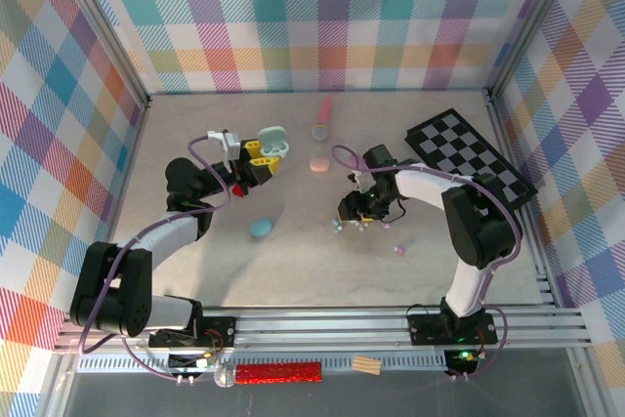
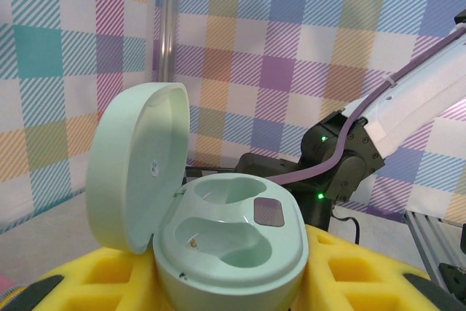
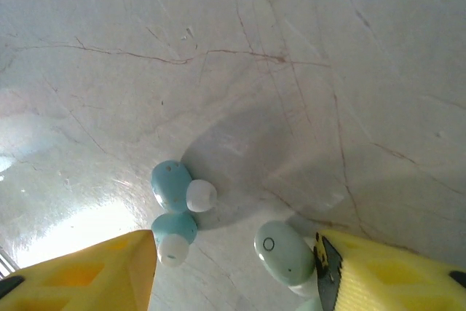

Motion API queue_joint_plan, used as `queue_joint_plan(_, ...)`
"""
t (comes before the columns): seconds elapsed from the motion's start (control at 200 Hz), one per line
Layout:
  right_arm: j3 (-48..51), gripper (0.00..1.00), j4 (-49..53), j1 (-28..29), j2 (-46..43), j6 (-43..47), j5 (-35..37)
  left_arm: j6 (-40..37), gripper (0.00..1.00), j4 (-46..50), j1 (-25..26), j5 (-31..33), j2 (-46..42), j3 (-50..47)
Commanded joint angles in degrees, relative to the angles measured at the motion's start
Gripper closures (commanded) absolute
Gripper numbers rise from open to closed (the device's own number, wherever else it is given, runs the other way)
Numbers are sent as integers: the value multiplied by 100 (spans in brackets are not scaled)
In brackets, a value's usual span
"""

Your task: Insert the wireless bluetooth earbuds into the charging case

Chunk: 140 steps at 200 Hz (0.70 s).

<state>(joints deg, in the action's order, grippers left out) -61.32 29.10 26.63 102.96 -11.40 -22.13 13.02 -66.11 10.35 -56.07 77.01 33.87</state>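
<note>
Top view: the left claw [image 1: 259, 161] clamps the open mint case [image 1: 272, 142] at ten o'clock on the table [image 1: 312, 275]. The right claw [image 1: 352, 222] hangs low near the centre.

Left wrist view: both wells [image 2: 218, 242] of the case are empty, so no earbud is in yet.

Right wrist view: the jaws are wide and hold nothing. A mint earbud [image 3: 285, 253] lies at five o'clock, just beside one pad [image 3: 393, 274], and two blue earbuds [image 3: 171, 183] lie at seven.

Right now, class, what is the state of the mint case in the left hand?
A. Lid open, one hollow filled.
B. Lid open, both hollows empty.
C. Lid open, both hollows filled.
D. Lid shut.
B: the mint case in the left hand has its lid up and both hollows bare.
</note>
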Motion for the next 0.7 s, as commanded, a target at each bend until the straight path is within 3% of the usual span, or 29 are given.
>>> queue_joint_plan(0.0, -258, 39, 341, 0, -115, 254, 310, -62, 62, -179, 11, -116, -114, 41)
queue_joint_plan(0.265, -824, 40, 768, -21, 186, 844, 494, -77, 62, -155, 12, -97, -172, -3)
queue_joint_plan(0.525, -1134, 41, 877, -220, 699, 1135, -403, -89, 62, -135, 11, -125, -169, 36)
queue_joint_plan(0.695, -925, 43, 870, -220, 762, 995, -468, -80, 62, -131, 11, -140, -178, 43)
